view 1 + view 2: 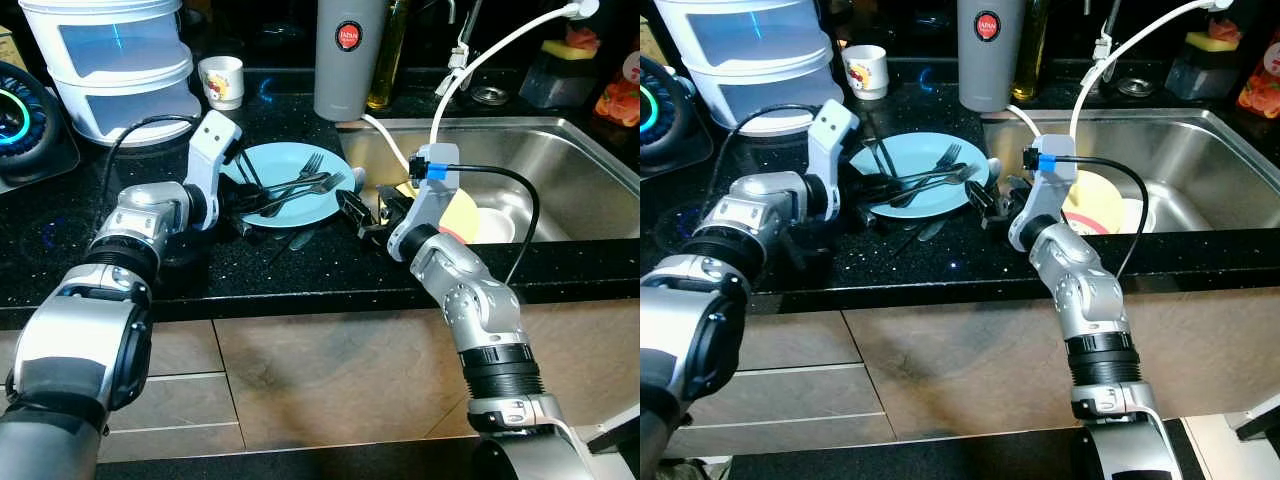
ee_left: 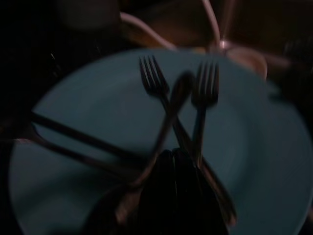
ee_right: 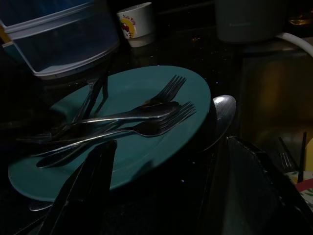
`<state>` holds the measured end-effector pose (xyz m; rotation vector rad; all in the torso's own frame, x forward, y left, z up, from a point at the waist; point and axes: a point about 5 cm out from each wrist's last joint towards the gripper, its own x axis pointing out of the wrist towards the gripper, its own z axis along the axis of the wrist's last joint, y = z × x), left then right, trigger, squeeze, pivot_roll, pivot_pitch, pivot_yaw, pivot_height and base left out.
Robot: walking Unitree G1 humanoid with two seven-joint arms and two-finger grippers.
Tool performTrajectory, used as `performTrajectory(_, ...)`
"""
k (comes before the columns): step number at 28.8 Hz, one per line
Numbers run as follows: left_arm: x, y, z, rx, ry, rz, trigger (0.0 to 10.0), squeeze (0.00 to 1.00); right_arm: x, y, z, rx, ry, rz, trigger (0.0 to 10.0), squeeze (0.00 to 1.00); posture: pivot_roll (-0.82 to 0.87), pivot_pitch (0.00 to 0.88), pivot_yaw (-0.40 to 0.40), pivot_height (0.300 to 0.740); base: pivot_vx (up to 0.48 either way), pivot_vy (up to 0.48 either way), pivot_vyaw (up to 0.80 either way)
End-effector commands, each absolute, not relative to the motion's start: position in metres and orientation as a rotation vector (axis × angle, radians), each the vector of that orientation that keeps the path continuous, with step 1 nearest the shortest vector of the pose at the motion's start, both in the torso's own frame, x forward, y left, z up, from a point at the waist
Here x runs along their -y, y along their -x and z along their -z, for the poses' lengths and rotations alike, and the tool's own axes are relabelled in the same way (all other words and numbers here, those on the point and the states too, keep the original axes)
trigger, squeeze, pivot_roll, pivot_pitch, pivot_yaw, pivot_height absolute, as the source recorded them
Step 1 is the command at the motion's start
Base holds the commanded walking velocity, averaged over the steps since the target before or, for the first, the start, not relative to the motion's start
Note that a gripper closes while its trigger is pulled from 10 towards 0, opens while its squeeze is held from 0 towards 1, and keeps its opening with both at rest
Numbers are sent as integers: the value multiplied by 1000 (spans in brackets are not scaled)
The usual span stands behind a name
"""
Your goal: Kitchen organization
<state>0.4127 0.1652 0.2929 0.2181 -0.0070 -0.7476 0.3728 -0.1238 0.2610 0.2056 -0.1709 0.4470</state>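
Two silver forks [image 1: 305, 181] and a spoon lie crossed on the round light-blue plate [image 1: 272, 165], which sits on the black speckled countertop [image 1: 330, 268] just left of the stainless steel sink [image 1: 560, 170]. I have the left gripper [image 1: 247, 200] down at the plate's near-left edge, its black fingers [image 2: 173, 196] pressed close together over the cutlery handles; from my left wrist view I cannot tell whether they actually pinch a handle. My right gripper [image 1: 372, 212] sits at the plate's right edge, by the sink's corner, with its fingers spread and nothing between them. In the right wrist view I see another silver spoon [image 3: 220, 115] lying just beside the plate, its bowl tucked against the rim, and a knife blade pokes out from under the plate's near edge.

Behind the plate stands a small white mug with a cartoon print [image 1: 222, 81], and next to it a stacked translucent white plastic container [image 1: 115, 65]. A tall grey tumbler with a red badge [image 1: 347, 55] stands at the sink's back-left corner. Inside the sink I can see a yellow plate [image 1: 1095, 195] and a white bowl [image 1: 495, 225].
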Motion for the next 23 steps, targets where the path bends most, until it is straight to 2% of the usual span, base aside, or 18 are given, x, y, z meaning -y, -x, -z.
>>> performTrajectory(1, -170, -412, -306, 53, -208, 732, 0, 0, 127, -373, -264, 172, -201, -436, 10000, 0, 79, 151, 20, 740, 0, 0, 0)
performTrajectory(4, -171, -411, -315, 104, -157, 741, 0, 0, 128, -373, -264, 175, -206, -436, 10000, 0, 82, 158, 19, 740, 0, 0, 0)
performTrajectory(9, -177, -406, -343, 280, 73, 779, 0, 0, 129, -374, -267, 189, -223, -431, 10000, 0, 87, 151, 18, 740, 0, 0, 0)
performTrajectory(13, -178, -407, -340, 273, 31, 743, 0, 0, 130, -374, -269, 196, -228, -430, 10000, 0, 87, 149, 18, 740, 0, 0, 0)
performTrajectory(14, -178, -409, -337, 262, -19, 688, 2157, 0, 130, -374, -270, 201, -231, -428, 10000, 0, 89, 147, 19, 740, 0, 0, 0)
performTrajectory(15, -179, -410, -335, 257, -53, 650, 2157, 0, 130, -373, -270, 205, -233, -426, 10000, 0, 89, 147, 19, 740, 0, 0, 0)
performTrajectory(16, -177, -411, -334, 271, -99, 621, 9804, 0, 130, -373, -271, 210, -239, -424, 10000, 0, 90, 142, 19, 740, 0, 0, 0)
performTrajectory(19, -171, -406, -345, 417, 25, 600, 10000, 0, 131, -368, -272, 242, -290, -427, 10000, 0, 86, 138, 17, 740, 0, 0, 0)
performTrajectory(23, -171, -400, -341, 469, 46, 586, 10000, 0, 134, -363, -274, 285, -360, -422, 10000, 0, 87, 138, 17, 740, 0, 0, 0)
